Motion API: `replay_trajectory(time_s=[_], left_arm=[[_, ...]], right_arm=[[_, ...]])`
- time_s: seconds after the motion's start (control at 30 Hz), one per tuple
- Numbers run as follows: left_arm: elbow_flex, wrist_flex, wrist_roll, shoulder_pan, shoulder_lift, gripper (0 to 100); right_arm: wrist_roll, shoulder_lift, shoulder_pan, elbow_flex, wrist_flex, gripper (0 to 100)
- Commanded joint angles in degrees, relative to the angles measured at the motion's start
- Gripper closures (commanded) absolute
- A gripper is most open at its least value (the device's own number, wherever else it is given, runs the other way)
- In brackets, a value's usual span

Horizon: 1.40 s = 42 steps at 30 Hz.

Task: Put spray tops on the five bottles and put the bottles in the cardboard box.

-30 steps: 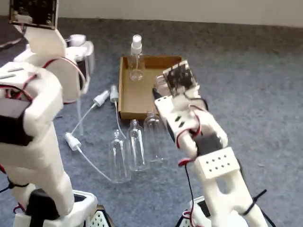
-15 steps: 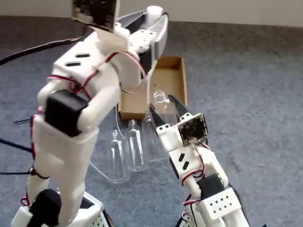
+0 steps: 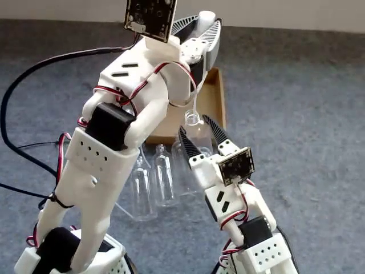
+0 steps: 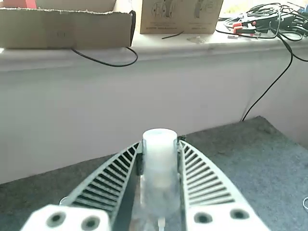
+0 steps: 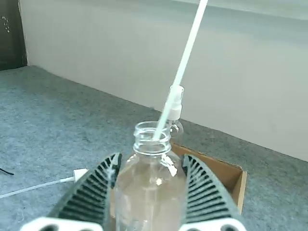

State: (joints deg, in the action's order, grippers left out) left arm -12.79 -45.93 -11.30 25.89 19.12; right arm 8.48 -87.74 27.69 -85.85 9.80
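Observation:
My left gripper (image 3: 206, 19) is raised high above the cardboard box (image 3: 215, 94) and is shut on a white spray top (image 4: 159, 159). The spray top's thin tube (image 5: 185, 57) slants down, and its end sits inside the open neck of a clear bottle (image 5: 151, 185). My right gripper (image 5: 151, 161) is shut on that bottle (image 3: 197, 136) and holds it upright by the box's near edge. Three more open bottles (image 3: 163, 178) lie on the carpet in front of the box. A capped bottle (image 5: 174, 103) shows just behind the held one.
A loose spray top (image 5: 79, 173) with its tube lies on the grey carpet beside the box. The left arm's body (image 3: 122, 131) hangs over the left part of the box and the lying bottles. A black cable (image 3: 23, 103) trails at the left.
The left arm swung up and to the right with the spray top, bringing its tube into the bottle's neck. The right gripper drew back a little, holding the bottle.

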Motion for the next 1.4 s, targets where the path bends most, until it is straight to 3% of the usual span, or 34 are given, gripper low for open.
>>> replay_trajectory(time_s=[0.0,0.5,0.77,0.9,1.37], left_arm=[[-4.3,1.5,-0.4,0.7,1.5,100],[4.4,0.9,-0.5,-1.1,2.2,100],[6.4,-12.6,-0.4,-0.9,5.7,100],[8.9,-18.4,6.2,-0.7,7.8,100],[15.6,-24.0,10.7,1.0,8.6,100]], right_arm=[[-0.3,-0.7,0.4,0.5,0.2,99.5],[-0.4,-0.7,0.1,0.6,0.2,99.5],[-0.4,-0.5,0.0,0.7,0.2,99.5],[-0.4,-0.5,0.0,0.7,0.2,99.5],[-0.6,-0.5,-0.9,0.7,0.2,99.5]])
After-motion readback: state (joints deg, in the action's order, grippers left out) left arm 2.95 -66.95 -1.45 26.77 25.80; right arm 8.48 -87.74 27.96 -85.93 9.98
